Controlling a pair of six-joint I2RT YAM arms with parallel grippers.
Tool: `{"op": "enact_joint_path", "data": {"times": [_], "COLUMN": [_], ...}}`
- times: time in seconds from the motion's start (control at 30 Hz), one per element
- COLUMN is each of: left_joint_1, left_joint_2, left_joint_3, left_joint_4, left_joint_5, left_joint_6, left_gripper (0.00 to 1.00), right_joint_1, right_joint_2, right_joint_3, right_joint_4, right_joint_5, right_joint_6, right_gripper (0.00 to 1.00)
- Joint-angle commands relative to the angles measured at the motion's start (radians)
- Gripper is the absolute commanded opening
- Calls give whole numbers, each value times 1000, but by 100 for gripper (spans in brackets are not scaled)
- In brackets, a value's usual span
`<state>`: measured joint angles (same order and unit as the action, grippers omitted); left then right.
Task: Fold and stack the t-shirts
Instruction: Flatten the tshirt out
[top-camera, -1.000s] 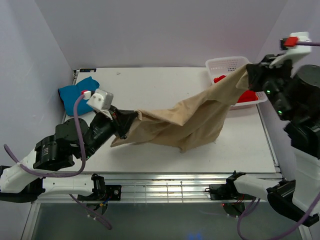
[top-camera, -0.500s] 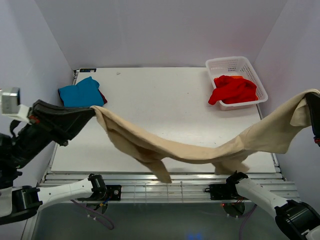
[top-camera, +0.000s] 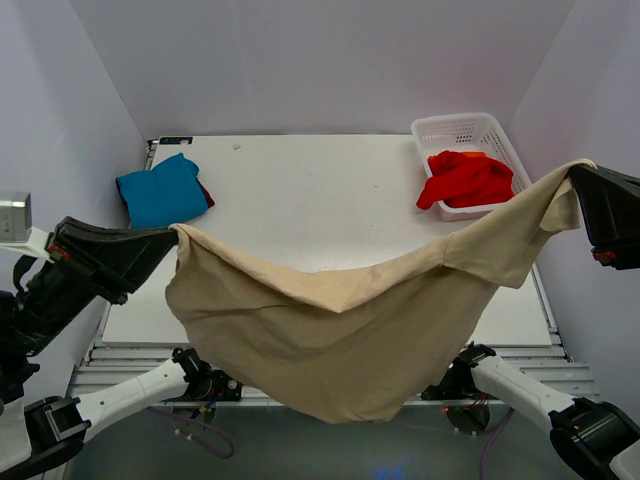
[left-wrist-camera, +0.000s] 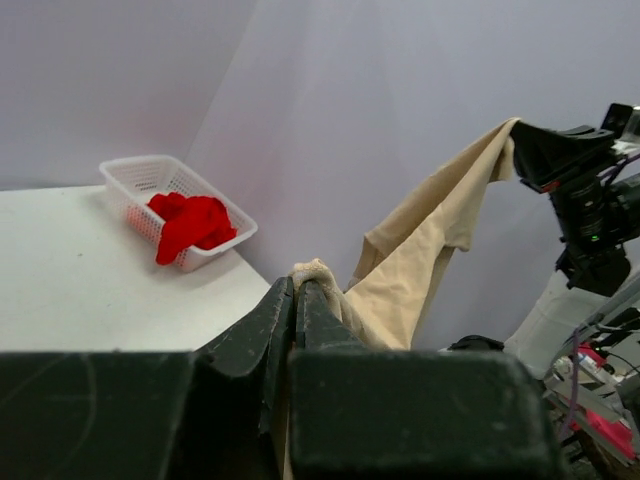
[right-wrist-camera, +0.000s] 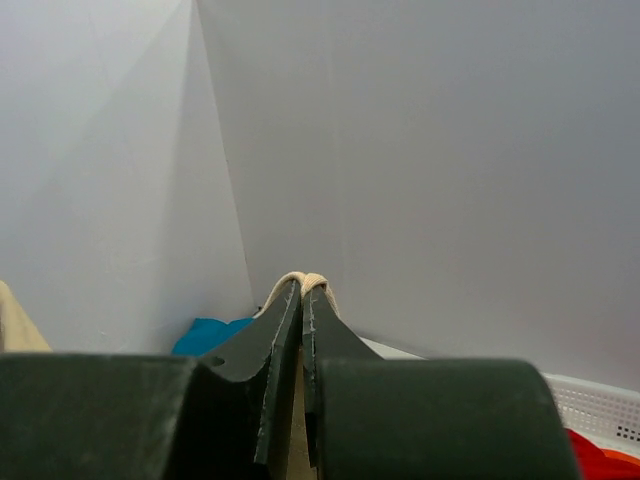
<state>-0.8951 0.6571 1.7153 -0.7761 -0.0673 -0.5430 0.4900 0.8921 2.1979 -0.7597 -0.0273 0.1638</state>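
Note:
The tan-beige t-shirt hangs spread in the air between both grippers, sagging over the table's near edge. My left gripper is shut on its left end, with cloth bunched at the fingertips in the left wrist view. My right gripper is shut on its right end, seen as a cloth fold in the right wrist view. The teal-blue t-shirt lies folded at the table's back left, with a dark red t-shirt edge showing under it. The bright red t-shirt lies crumpled in the basket.
The white lattice basket stands at the table's back right. The white table has walls close on the left, back and right. Both arm bases sit at the near edge.
Both grippers lifted the tan-beige shirt higher and pulled apart. In the last half second the shirt opened from a twisted rope into a wide hanging sheet.

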Motion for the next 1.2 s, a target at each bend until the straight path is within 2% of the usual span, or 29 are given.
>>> {"op": "enact_joint_path", "data": {"times": [0.0,0.13,0.17,0.27,0.43,0.5,0.63,0.7,0.73,0.77,0.83,0.87,0.93,1.03,1.1,1.17], "left_joint_1": [12,12,12,10,-18,-18,-18,-18,-16,-15,-1,4,18,22,22,22], "left_joint_2": [-33,-24,-16,27,171,265,398,435,440,431,424,427,455,486,490,463], "left_joint_3": [-28,3,6,-2,-42,-19,62,44,21,-12,-106,-115,-70,5,42,59], "left_joint_4": [-37,-63,-75,-103,-143,-141,-89,47,201,313,525,701,837,922,882,738], "left_joint_5": [-63,-141,-155,-264,-498,-551,-750,-804,-857,-871,-882,-881,-867,-838,-822,-804], "left_joint_6": [3,41,54,92,155,176,285,418,476,635,786,858,975,1101,1089,1021], "left_gripper": [0,0,0,0,0,0,0,0,0,0,0,0,0,0,0,0], "right_joint_1": [-2,-4,-4,-4,-4,-4,-8,-24,-30,-37,-48,-63,-77,-96,-94,-94], "right_joint_2": [25,63,86,154,289,376,549,651,709,732,757,758,755,700,650,549], "right_joint_3": [-12,-27,-38,-95,-176,-159,-25,97,136,201,218,215,214,212,175,119], "right_joint_4": [117,129,135,132,131,129,132,134,140,149,195,253,305,385,420,431], "right_joint_5": [0,23,86,186,263,309,385,392,406,421,441,451,461,484,486,471], "right_joint_6": [11,-7,-16,-65,-109,-121,-150,-155,-159,-161,-205,-214,-236,-250,-256,-251], "right_gripper": [8,8,8,8,8,8,8,8,8,8,8,8,8,8,8,8]}}
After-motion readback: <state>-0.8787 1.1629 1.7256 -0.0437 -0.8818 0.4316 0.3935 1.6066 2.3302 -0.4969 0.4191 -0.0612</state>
